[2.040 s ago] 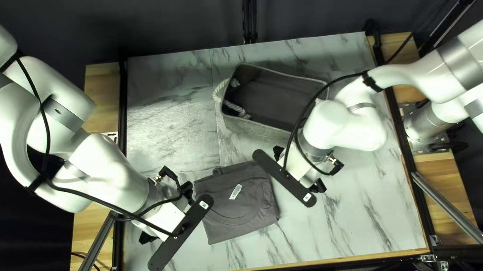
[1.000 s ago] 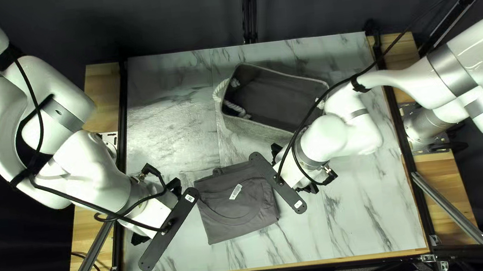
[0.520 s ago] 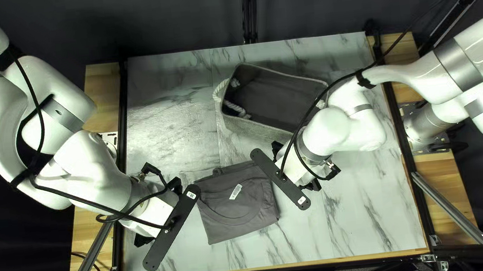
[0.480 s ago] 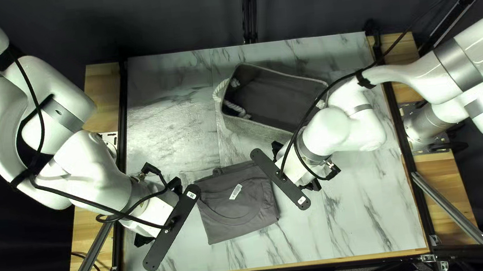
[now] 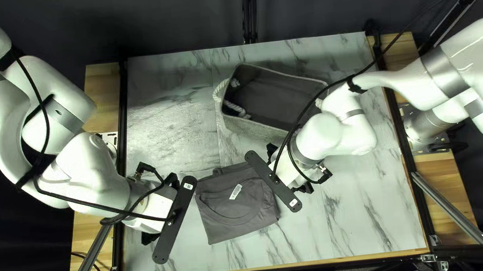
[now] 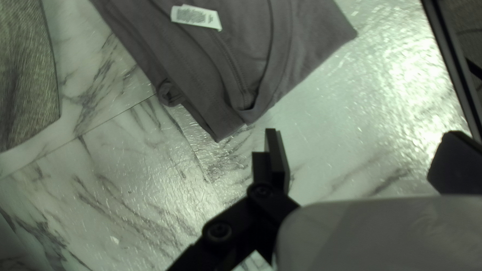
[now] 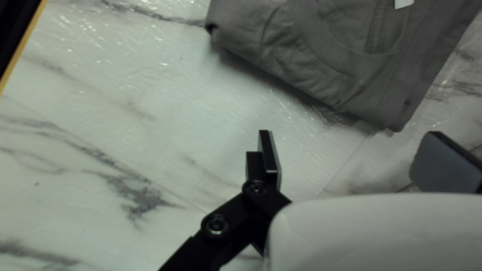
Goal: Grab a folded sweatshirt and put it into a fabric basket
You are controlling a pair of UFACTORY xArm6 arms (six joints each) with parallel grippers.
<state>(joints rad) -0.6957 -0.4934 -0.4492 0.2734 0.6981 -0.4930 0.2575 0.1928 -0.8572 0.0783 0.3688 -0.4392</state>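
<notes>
The folded sweatshirt [image 5: 235, 214] lies flat on the marbled table [image 5: 162, 120], neck label [image 5: 235, 191] facing up, between the two arms and touched by no finger that shows. It is nearly square, its slightly longer axis seeming to run across from one arm to the other, so each has a side edge to work from. In the left wrist view it lies ahead of the left gripper [image 6: 364, 145], a corner just beyond one fingertip; those fingers are spread wide with nothing between them. The right gripper [image 7: 350, 138] is also spread and empty, the nearest corner ahead of its gap. From above, the right looks marginally nearer, though height makes that uncertain. The likely next step is both closing inward and down onto opposite edges. The fabric basket [image 5: 253, 129] stands just beyond, toward the table's far edge, apparently still awaiting its load.
</notes>
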